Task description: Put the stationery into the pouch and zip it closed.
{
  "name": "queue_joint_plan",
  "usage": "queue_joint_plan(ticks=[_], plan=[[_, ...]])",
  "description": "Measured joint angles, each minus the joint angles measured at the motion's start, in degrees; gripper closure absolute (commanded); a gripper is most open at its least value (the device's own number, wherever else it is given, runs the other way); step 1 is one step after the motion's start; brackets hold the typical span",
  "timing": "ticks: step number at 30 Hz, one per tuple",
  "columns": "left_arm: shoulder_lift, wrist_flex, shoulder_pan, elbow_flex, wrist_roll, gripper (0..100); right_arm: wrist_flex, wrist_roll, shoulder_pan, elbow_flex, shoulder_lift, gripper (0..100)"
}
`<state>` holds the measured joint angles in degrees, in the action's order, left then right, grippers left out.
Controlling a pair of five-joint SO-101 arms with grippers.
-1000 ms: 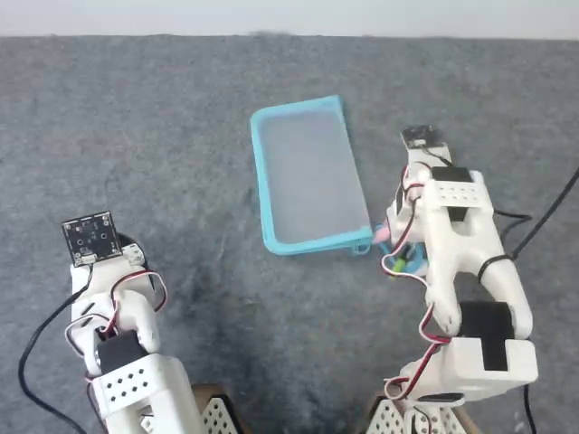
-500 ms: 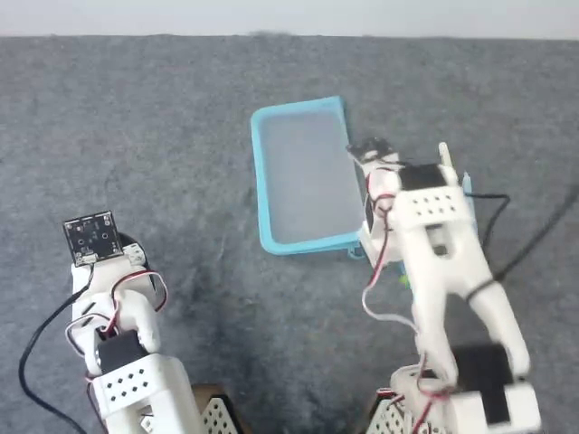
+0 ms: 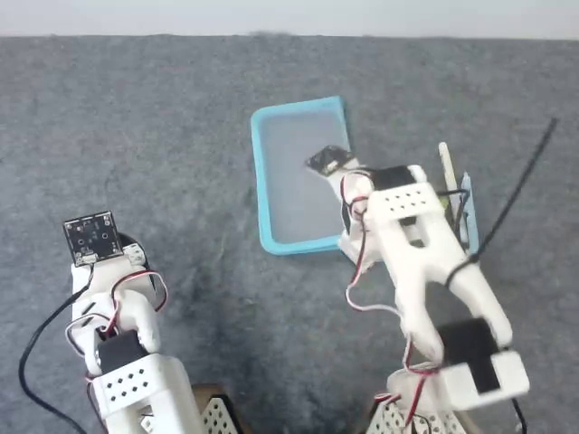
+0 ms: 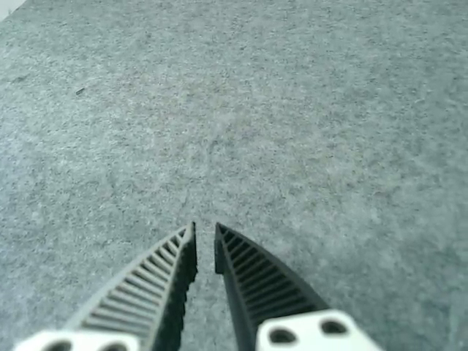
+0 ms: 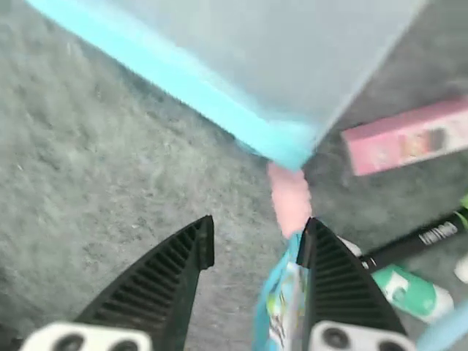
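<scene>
1. Swinging over from the stationery [image 3: 457,194] pile, my right gripper [image 5: 257,227] now hangs open and empty at the pouch [image 5: 292,44]'s near corner, with the pink tab [image 5: 289,201] just beyond its fingertips.
2. The stationery lies just beside the pouch, none inside, so I'm guessing unzipping comes first.
3. The right arm reaches over that corner. The left gripper [image 4: 205,238] sits all but closed, well apart from the pouch.

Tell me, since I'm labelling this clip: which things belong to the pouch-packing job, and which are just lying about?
Job: pouch, pink box, black pen, green-and-white item, cream stick.
Lying about: grey table cover, black cable.
</scene>
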<state>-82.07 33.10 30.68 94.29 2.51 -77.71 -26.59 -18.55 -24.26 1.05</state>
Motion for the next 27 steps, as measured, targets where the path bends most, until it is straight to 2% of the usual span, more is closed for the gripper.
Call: queue_joint_plan(ticks=[3,10,12,15,17,21,27], plan=[[0.0,0.0,0.0,0.0,0.0,95,1.1,-2.5,-0.2,0.0,-4.1,81.5],[0.0,0.0,0.0,0.0,0.0,95,6.0,-3.1,0.0,-2.2,-7.8,81.8],[0.0,0.0,0.0,0.0,0.0,95,7.2,-3.1,0.0,-4.0,-7.8,86.8],[0.0,0.0,0.0,0.0,0.0,96,9.7,-1.8,0.1,-5.3,-7.8,99.8],[0.0,0.0,0.0,0.0,0.0,96,10.8,0.5,0.1,-5.3,-7.8,97.2],[0.0,0.0,0.0,0.0,0.0,96,10.6,2.7,0.0,-5.3,-5.9,98.9],[0.0,0.0,-1.0,0.0,0.0,96,8.7,3.5,-0.1,-5.5,5.1,99.2]])
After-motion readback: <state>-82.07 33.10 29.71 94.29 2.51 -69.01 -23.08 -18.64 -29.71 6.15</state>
